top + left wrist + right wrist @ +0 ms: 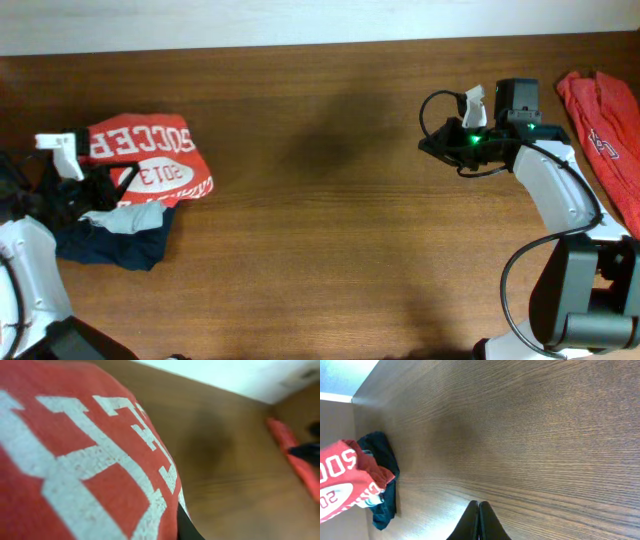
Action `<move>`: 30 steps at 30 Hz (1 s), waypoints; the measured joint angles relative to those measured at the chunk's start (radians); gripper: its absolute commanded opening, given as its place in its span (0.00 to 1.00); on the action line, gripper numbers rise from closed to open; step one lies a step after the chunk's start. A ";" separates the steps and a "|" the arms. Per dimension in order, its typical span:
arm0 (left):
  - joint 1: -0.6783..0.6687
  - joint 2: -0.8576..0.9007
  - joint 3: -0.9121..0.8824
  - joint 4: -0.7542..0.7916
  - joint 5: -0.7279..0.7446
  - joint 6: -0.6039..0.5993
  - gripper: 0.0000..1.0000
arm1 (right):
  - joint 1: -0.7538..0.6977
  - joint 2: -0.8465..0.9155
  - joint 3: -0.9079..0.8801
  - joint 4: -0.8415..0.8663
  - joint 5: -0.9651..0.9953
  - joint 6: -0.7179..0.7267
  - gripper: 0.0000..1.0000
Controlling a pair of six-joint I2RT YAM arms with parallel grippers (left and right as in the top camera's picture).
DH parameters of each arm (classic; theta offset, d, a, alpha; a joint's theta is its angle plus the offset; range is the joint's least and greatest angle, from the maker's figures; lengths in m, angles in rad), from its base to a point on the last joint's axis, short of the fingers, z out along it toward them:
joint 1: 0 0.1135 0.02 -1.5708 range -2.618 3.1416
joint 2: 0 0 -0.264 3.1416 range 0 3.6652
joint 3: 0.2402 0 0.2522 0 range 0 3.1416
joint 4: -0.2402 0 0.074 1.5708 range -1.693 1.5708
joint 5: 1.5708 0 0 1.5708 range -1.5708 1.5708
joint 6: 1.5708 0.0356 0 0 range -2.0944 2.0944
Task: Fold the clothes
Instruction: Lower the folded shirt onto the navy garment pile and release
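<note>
An orange-red T-shirt with white "SOCCER 2013" print [150, 155] is held up by my left gripper over the table's left. My left gripper [103, 188] is at its near left edge. In the left wrist view the shirt [75, 460] fills the left half of the frame and covers the jaws; only one dark fingertip [186, 527] shows, and the gripper looks shut on the cloth. A second orange-red T-shirt [600, 120] lies at the right edge, also in the left wrist view [292, 457]. My right gripper [428, 142] is shut and empty over bare wood [478, 510], left of that shirt.
A dark navy garment [115, 242] with a pale grey-blue part [135, 215] lies under and in front of the printed shirt; it also shows in the right wrist view [382, 485]. The brown wooden table [320, 200] ends at a white wall at the back.
</note>
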 measured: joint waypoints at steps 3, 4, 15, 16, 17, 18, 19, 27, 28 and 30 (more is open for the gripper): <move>-0.100 0.002 0.050 0.014 0.067 -0.012 0.00 | 0.000 0.000 0.000 0.000 0.000 0.005 0.04; -0.146 0.002 0.080 0.019 0.080 -0.017 0.00 | 0.000 0.000 0.000 0.000 0.000 0.005 0.04; -0.261 0.029 0.144 -0.037 -0.162 0.032 0.00 | 0.000 0.000 0.000 -0.016 0.000 0.025 0.04; -0.246 0.052 0.145 -0.052 -0.192 0.052 0.00 | 0.000 0.000 0.000 -0.021 0.000 0.028 0.04; -0.232 0.075 0.145 -0.058 -0.217 0.064 0.00 | 0.000 0.000 0.000 -0.023 0.000 0.028 0.04; -0.215 0.104 0.146 -0.063 -0.243 0.074 0.00 | 0.000 0.000 0.000 -0.028 0.000 0.029 0.04; -0.195 0.137 0.146 -0.065 -0.267 0.081 0.00 | 0.000 0.000 0.000 -0.030 0.000 0.029 0.04; -0.017 0.250 0.150 -0.088 -0.316 0.098 0.01 | 0.000 0.000 0.000 -0.046 0.000 0.038 0.04; -0.002 0.250 0.155 -0.092 -0.317 0.097 0.00 | 0.000 0.000 0.000 -0.046 0.000 0.039 0.04; 0.029 0.250 0.172 -0.099 -0.317 0.091 0.01 | 0.000 0.000 0.000 -0.046 0.000 0.042 0.04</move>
